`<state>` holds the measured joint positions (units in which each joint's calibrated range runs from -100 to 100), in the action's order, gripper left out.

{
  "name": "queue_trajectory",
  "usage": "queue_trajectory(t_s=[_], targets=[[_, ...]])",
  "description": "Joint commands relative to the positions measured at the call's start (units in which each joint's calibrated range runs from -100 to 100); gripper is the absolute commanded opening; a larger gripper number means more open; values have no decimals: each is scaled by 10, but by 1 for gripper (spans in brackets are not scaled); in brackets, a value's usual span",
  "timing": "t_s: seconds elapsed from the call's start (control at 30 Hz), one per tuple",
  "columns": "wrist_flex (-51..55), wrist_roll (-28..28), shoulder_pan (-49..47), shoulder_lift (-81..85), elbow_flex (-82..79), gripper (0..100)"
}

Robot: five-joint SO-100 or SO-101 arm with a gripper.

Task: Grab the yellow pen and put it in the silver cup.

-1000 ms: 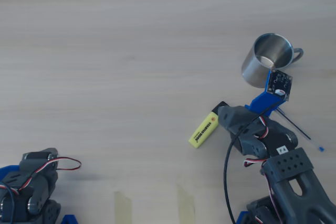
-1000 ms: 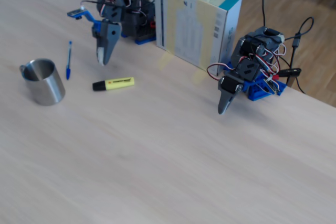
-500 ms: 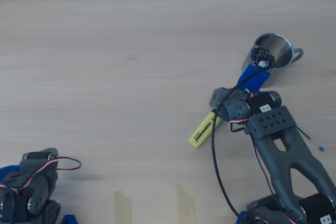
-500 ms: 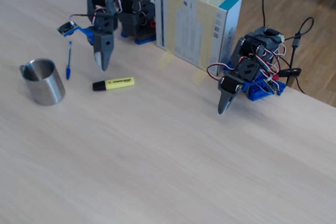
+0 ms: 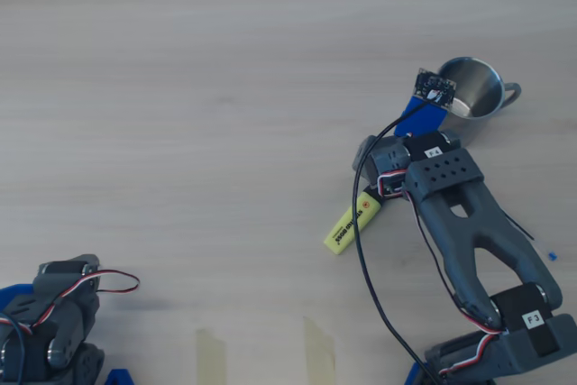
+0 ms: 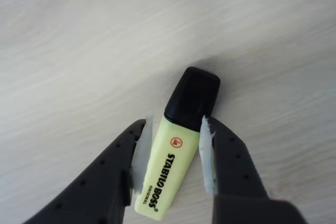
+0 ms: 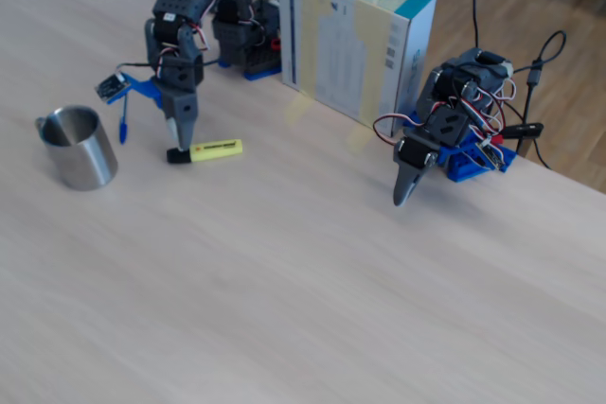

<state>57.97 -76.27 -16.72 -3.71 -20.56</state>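
Pale wood table. My gripper (image 6: pixel 173 153), fingers spread, straddles the yellow pen (image 6: pixel 176 145) at lower centre; I should squeeze squarely below its black cap.

In the overhead view the arm (image 5: pixel 451 214) hides the yellow pen's (image 5: pixel 347 225) cap.

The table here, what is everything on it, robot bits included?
yellow pen: one, pale yellow with a black cap, lying flat between the gripper's fingers.
silver cup: one, shiny steel, upright at the left of the fixed view.
blue pen: one, thin, lying by the cup.
box: one, white and teal, upright at the table's back edge.
tape strips: two, beige, near the box.
second arm: one, grey and blue, parked at the right.
gripper: one, dark grey, open, straddling the yellow pen near its cap.
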Motion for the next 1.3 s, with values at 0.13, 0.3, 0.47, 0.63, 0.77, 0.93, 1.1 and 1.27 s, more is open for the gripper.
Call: queue_trajectory(t_s=[0.13, 0.3, 0.47, 0.63, 0.77, 0.93, 1.1, 1.27], targets=[[-4, -2, 26, -2, 20, 15], [-5, -3, 35, -7, 10, 15], [-36, -3, 33, -12, -12, 15], [-38, -23, 15, -8, -22, 16], [-36, -25, 8, -3, -23, 19], [-36, -25, -9, -2, -23, 25], [-57, -25, -22, 9, -23, 34], [-61, -22, -20, 20, -35, 34]])
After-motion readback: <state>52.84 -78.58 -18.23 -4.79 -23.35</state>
